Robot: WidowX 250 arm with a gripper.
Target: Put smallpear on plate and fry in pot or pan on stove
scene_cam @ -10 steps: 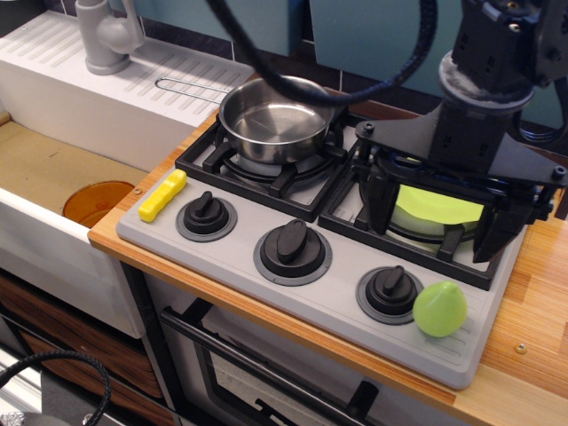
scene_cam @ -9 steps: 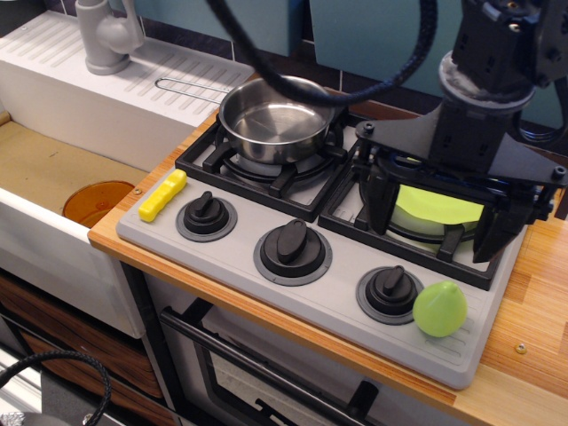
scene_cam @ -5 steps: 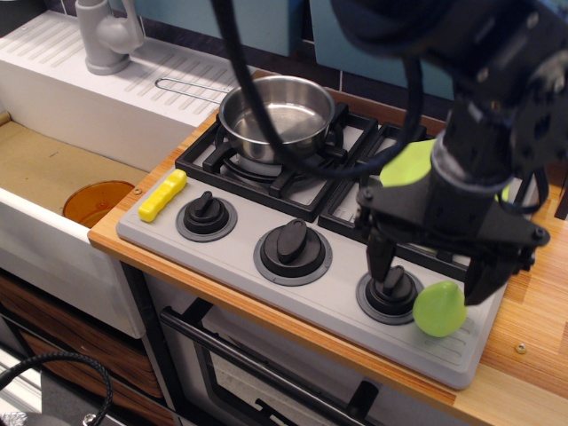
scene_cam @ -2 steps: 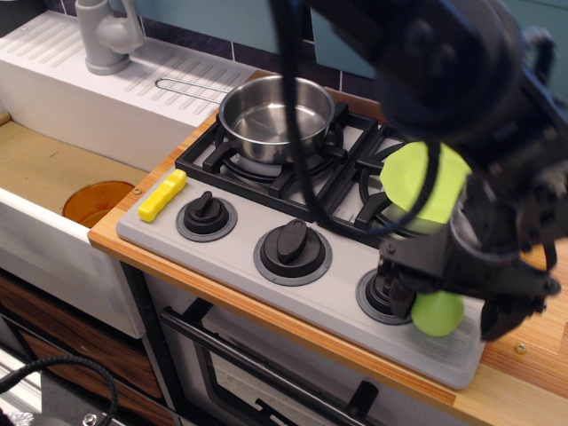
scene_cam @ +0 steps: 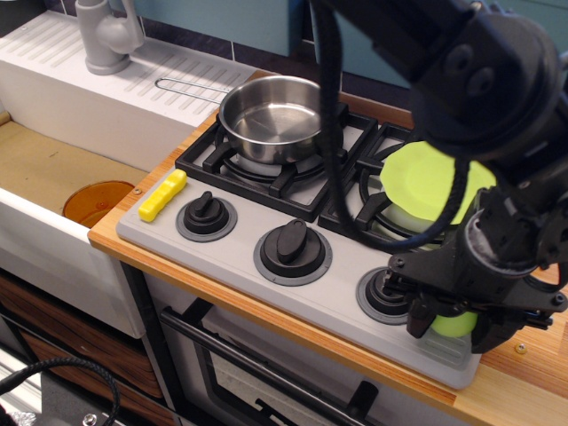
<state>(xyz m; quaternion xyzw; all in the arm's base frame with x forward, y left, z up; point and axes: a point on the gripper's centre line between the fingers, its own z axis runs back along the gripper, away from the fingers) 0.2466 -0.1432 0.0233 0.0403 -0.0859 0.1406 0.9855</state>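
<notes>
The light-green smallpear (scene_cam: 454,322) sits on the front right ledge of the grey stove (scene_cam: 240,266), beside the right knob. My gripper (scene_cam: 453,327) is down over it, with its two black fingers pressed against the pear's left and right sides. Only the pear's lower part shows between them. The lime-green plate (scene_cam: 435,182) lies on the right burner grate, behind the gripper. The yellow fry (scene_cam: 162,195) lies on the stove's front left corner. The steel pot (scene_cam: 271,120) stands empty on the left burner.
Three black knobs (scene_cam: 292,241) line the stove's front. A white sink (scene_cam: 53,169) with an orange-brown disc (scene_cam: 96,202) in it is at the left, and a grey faucet (scene_cam: 106,35) stands behind it. Wooden counter (scene_cam: 532,355) runs along the stove's right side.
The gripper moved from above the plate forward and down to the pear. Its fingers have come closer together around the pear. The plate now shows uncovered.
</notes>
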